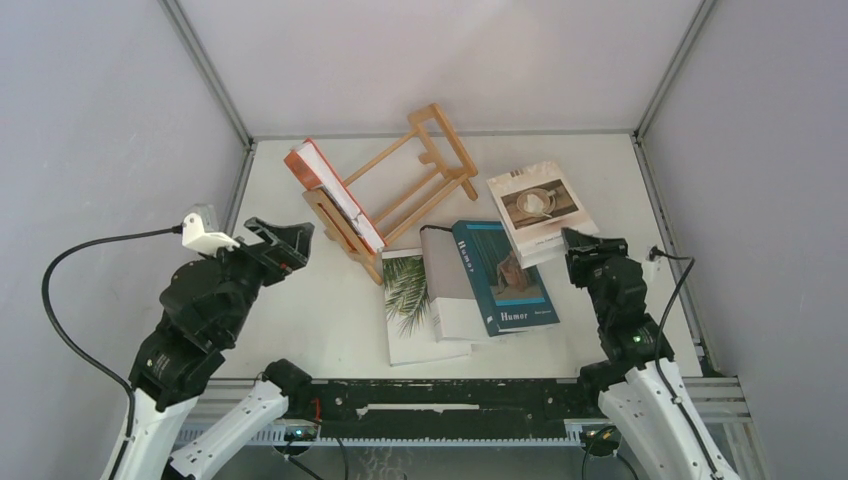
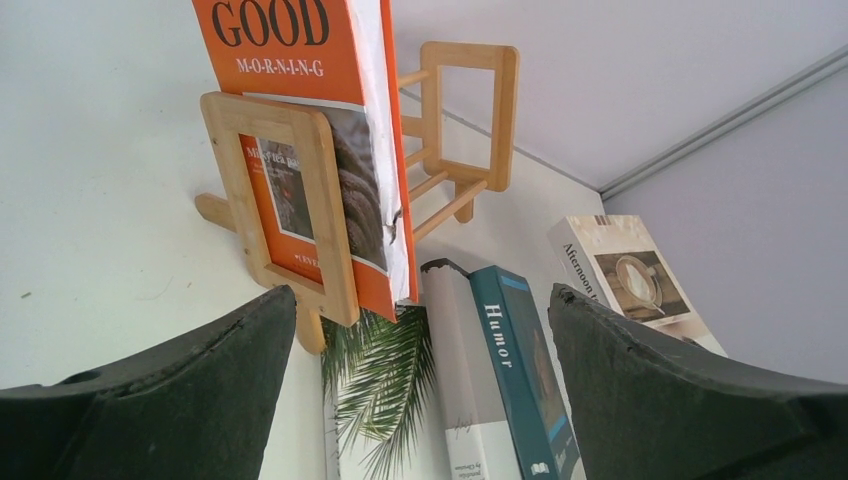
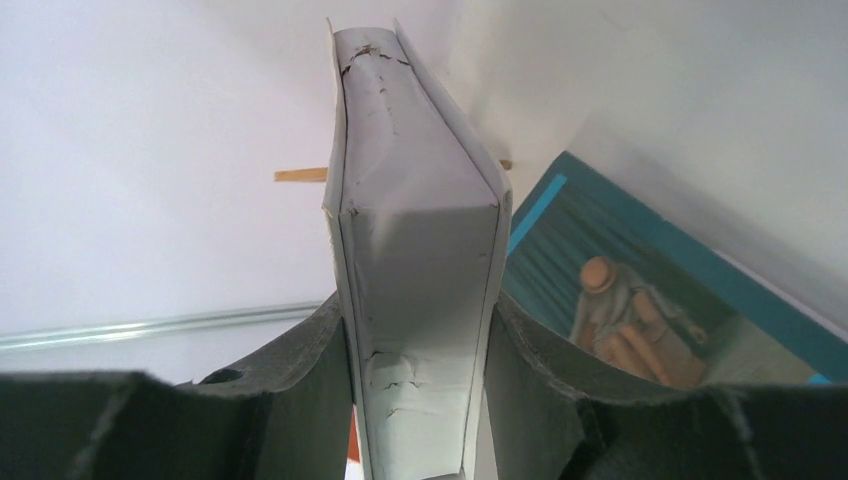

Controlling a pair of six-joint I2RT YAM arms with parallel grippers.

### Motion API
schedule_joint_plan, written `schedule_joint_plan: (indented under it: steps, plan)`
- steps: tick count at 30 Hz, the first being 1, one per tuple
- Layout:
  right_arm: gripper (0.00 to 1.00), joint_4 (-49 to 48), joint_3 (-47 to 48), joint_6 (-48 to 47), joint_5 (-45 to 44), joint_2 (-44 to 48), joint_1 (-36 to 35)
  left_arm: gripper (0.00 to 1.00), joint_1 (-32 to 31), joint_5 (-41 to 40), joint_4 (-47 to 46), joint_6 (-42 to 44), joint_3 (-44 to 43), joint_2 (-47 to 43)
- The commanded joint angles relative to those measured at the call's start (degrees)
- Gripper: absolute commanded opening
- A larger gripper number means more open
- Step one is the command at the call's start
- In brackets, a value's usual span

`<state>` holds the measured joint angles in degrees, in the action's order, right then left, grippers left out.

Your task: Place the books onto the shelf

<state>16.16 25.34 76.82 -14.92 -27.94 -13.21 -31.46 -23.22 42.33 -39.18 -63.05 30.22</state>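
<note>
The light-wood shelf (image 1: 420, 175) stands at an angle at the back of the table. An orange-red book (image 1: 335, 195) stands on edge at its left end, seen close in the left wrist view (image 2: 300, 130) behind the shelf's end frame (image 2: 300, 200). My left gripper (image 1: 285, 245) hangs open just left of it, nothing between its fingers (image 2: 422, 300). Three books lie side by side: palm leaf (image 1: 415, 310), plain grey-white (image 1: 450, 290), teal "Humor" (image 1: 505, 275). My right gripper (image 1: 590, 245) is shut on the near edge of the cup-picture book (image 1: 540, 205), whose white edge (image 3: 415, 250) fills its jaws.
Grey enclosure walls and metal corner posts (image 1: 665, 70) surround the white table (image 1: 300, 320). A black rail (image 1: 450, 400) runs along the near edge between the arm bases. Cables loop by each arm.
</note>
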Motion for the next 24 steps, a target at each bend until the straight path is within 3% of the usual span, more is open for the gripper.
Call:
schedule_joint_plan:
  steps: [1, 24]
  plan:
    - [0.25, -3.6, 4.8, 0.4, 4.6, -0.4, 0.0, 1.00, -0.4, 2.2, -1.7, -1.2, -2.0, -1.0]
    - [0.24, -20.6, 17.0, 9.9, 9.4, -16.2, -19.8, 1.00, -0.4, 13.5, -10.8, -7.2, -5.8, 6.0]
